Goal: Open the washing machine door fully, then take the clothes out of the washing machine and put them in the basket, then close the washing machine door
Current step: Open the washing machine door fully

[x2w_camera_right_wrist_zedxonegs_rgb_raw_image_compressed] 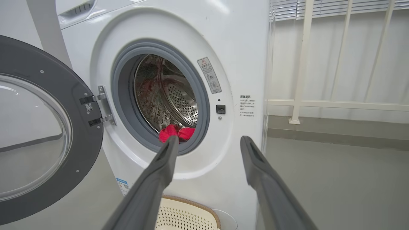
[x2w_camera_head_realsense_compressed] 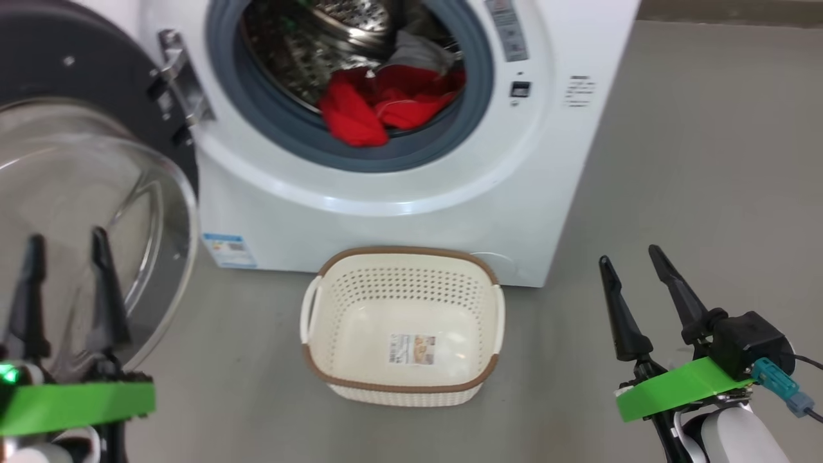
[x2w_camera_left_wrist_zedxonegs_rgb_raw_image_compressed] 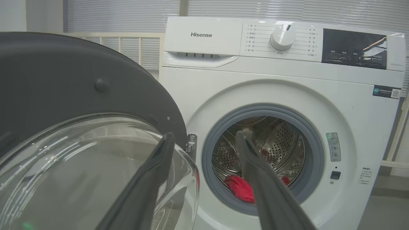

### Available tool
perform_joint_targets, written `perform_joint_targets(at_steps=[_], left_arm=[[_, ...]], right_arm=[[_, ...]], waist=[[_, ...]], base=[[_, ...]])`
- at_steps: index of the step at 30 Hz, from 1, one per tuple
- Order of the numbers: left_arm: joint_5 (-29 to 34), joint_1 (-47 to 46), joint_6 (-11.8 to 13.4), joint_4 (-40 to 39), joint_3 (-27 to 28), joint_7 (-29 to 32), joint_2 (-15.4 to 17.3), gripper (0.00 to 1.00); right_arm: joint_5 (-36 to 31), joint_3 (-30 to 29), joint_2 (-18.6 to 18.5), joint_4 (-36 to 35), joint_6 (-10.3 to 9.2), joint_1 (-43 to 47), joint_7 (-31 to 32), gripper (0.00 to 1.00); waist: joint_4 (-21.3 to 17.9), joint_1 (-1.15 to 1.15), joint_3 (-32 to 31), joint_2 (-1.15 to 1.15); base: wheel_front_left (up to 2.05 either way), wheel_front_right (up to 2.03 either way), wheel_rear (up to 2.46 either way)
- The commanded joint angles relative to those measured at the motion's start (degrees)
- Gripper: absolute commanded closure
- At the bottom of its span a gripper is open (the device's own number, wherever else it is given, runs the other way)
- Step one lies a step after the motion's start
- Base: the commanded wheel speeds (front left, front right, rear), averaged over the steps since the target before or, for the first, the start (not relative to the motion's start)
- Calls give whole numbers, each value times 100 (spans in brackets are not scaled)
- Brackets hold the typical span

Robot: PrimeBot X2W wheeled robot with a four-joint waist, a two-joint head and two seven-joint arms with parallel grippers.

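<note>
The white washing machine [x2w_camera_head_realsense_compressed: 411, 186] stands ahead with its round door [x2w_camera_head_realsense_compressed: 77, 193] swung open to the left, black rim and clear glass bowl facing me. Red clothes [x2w_camera_head_realsense_compressed: 386, 103] with a grey piece lie at the drum's front lip, also seen as clothes [x2w_camera_left_wrist_zedxonegs_rgb_raw_image_compressed: 239, 188] and clothes [x2w_camera_right_wrist_zedxonegs_rgb_raw_image_compressed: 175, 132]. The cream basket [x2w_camera_head_realsense_compressed: 482, 270] sits on the floor in front of the machine, with nothing in it but its paper label. My left gripper [x2w_camera_head_realsense_compressed: 67, 244] is open beside the door's glass. My right gripper [x2w_camera_head_realsense_compressed: 630, 254] is open at the lower right, holding nothing.
Grey floor [x2w_camera_head_realsense_compressed: 675, 161] stretches to the machine's right. A cream railing [x2w_camera_right_wrist_zedxonegs_rgb_raw_image_compressed: 319, 102] and blinds stand behind and beside the machine. The open door takes up the space at the left.
</note>
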Motion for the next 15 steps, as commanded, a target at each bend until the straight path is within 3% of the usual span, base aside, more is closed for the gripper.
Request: perform_joint_targets(at_steps=[1,6,15], left_arm=[[-28,-38,-30,-172,136,-26,203,0],[-329,291,-85,-362,-306,-45,338,0],[-441,986,-94,-434,-610,-58,542,0]], right_arm=[[20,111,9,-187,36,-75,-37,0],[-350,142,9,-376,36,-26,-37,0],[-330,-15,10,-707,36,209,-37,0]], waist=[[-269,0,-102,0],[-616,0,-145,0],[-1137,0,-334,0]], base=[[0,0,0],[0,0,0],[0,0,0]])
